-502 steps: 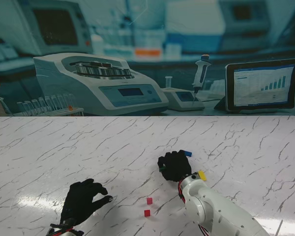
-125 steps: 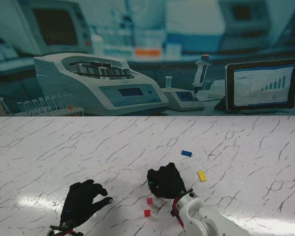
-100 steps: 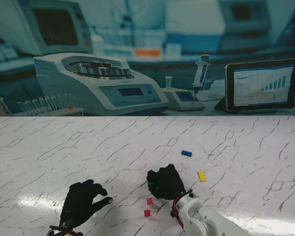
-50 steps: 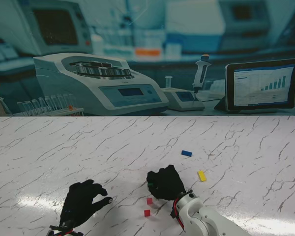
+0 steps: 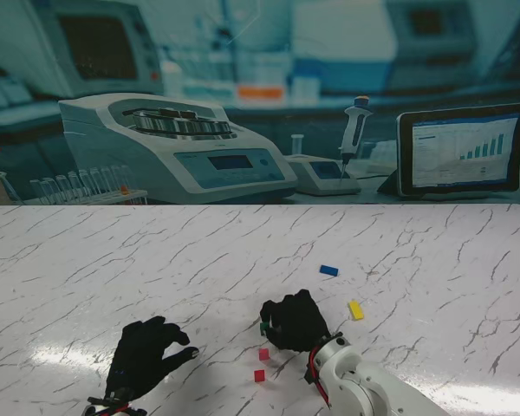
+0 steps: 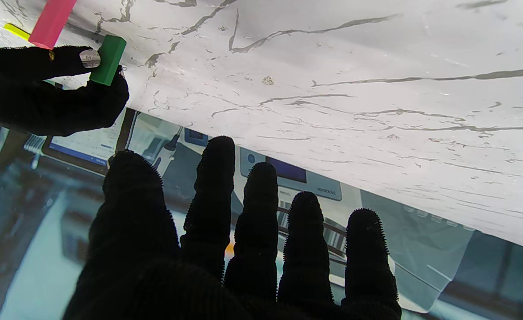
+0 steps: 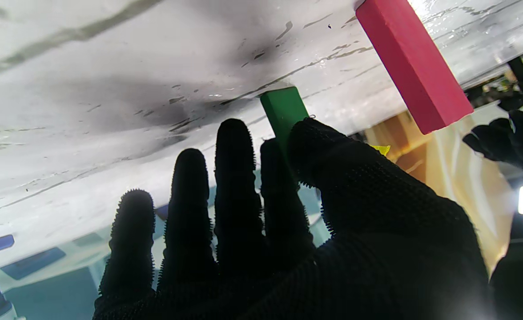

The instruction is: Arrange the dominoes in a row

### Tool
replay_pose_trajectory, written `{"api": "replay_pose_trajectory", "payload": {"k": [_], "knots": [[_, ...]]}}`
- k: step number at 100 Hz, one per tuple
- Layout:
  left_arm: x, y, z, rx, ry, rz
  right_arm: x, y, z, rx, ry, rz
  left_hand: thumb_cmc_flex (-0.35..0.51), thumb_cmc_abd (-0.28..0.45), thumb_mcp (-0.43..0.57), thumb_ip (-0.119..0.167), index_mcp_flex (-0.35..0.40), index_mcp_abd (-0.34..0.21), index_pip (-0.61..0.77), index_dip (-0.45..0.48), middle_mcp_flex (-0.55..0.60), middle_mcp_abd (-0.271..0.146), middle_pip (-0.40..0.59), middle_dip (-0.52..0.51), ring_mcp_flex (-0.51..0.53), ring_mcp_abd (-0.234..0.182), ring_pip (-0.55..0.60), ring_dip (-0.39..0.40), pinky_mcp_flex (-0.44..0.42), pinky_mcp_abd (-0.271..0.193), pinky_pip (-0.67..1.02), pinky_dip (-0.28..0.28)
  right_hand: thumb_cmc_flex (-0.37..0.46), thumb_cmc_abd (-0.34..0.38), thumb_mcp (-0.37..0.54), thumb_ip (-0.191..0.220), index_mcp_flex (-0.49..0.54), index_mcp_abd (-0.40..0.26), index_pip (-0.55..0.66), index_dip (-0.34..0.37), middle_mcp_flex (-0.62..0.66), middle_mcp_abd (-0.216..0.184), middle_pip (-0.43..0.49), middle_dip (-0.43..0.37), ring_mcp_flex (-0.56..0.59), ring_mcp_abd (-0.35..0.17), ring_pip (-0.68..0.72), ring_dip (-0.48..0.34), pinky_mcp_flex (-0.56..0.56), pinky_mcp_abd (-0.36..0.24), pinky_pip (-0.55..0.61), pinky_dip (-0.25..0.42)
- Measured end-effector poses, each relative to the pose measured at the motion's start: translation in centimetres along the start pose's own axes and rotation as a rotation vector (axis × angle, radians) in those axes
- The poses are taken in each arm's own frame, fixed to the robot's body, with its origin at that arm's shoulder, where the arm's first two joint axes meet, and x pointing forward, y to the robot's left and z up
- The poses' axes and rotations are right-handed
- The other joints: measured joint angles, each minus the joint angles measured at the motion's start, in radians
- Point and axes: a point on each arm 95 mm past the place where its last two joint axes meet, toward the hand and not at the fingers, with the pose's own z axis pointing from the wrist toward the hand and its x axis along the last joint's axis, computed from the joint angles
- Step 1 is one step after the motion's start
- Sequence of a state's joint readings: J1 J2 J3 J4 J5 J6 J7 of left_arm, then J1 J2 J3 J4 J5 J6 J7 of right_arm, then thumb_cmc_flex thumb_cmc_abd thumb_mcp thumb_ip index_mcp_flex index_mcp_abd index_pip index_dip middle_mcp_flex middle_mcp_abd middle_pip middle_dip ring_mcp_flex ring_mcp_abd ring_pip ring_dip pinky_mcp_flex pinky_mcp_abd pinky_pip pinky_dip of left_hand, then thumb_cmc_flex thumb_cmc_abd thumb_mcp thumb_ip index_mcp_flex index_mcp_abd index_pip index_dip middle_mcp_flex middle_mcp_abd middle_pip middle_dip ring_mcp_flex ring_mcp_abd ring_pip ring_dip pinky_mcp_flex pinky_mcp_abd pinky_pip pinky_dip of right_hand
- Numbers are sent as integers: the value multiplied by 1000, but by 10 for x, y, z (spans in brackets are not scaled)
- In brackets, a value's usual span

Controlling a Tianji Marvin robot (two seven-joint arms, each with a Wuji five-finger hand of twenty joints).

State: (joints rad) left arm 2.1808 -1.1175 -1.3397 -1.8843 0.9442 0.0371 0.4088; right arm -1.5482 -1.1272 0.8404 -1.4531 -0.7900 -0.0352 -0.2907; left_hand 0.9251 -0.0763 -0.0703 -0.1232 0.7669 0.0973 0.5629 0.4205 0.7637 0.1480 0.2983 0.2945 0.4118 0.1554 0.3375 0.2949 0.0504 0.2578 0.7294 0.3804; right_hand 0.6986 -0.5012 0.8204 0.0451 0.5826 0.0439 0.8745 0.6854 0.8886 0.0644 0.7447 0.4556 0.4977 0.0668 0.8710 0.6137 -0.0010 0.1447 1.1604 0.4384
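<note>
My right hand (image 5: 293, 322) pinches a green domino (image 5: 263, 327) between thumb and forefinger. In the left wrist view the green domino (image 6: 107, 60) stands on end against the marble, with the right hand (image 6: 43, 89) around it. The right wrist view shows the green domino (image 7: 283, 109) beside a red domino (image 7: 412, 62). Two red dominoes (image 5: 263, 354) (image 5: 259, 375) stand just nearer to me than the green one. A yellow domino (image 5: 356, 309) and a blue domino (image 5: 329, 270) lie farther off to the right. My left hand (image 5: 147, 355) hovers open at the left, holding nothing.
The marble table (image 5: 113, 260) stretches wide on all sides. Lab machines, a pipette stand and a tablet (image 5: 464, 150) show behind the table's far edge. My left hand's fingers (image 6: 252, 222) point over bare marble.
Since five seconds ago my right hand has come nearer to me and leftward, away from the blue and yellow dominoes, carrying the green one. Over the last second it barely shifts. The left hand stays put.
</note>
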Motion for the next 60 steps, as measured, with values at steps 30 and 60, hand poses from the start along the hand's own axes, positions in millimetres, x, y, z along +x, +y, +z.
{"api": "replay_pose_trajectory", "payload": {"k": [30,60], "knots": [[0,0,1,0,1,0,-5,9,-4,79,7,-1,0,0,0,0,0,0,0,0,0,0,0,0,0,0,0,0,0,0,0,0,-7,2,0,0,-11,3,-209,63,-87,21,-67,12,-63,22,-30,0,-27,0,-51,-12],[1,0,1,-2,3,-1,-13,15,-9,106,-5,2,0,0,0,0,0,0,1,0,0,0,2,0,0,0,0,0,0,0,0,0,-35,52,-48,0,-10,38,-396,134,-164,44,-119,4,-127,46,-62,-1,-48,0,-99,-13]]}}
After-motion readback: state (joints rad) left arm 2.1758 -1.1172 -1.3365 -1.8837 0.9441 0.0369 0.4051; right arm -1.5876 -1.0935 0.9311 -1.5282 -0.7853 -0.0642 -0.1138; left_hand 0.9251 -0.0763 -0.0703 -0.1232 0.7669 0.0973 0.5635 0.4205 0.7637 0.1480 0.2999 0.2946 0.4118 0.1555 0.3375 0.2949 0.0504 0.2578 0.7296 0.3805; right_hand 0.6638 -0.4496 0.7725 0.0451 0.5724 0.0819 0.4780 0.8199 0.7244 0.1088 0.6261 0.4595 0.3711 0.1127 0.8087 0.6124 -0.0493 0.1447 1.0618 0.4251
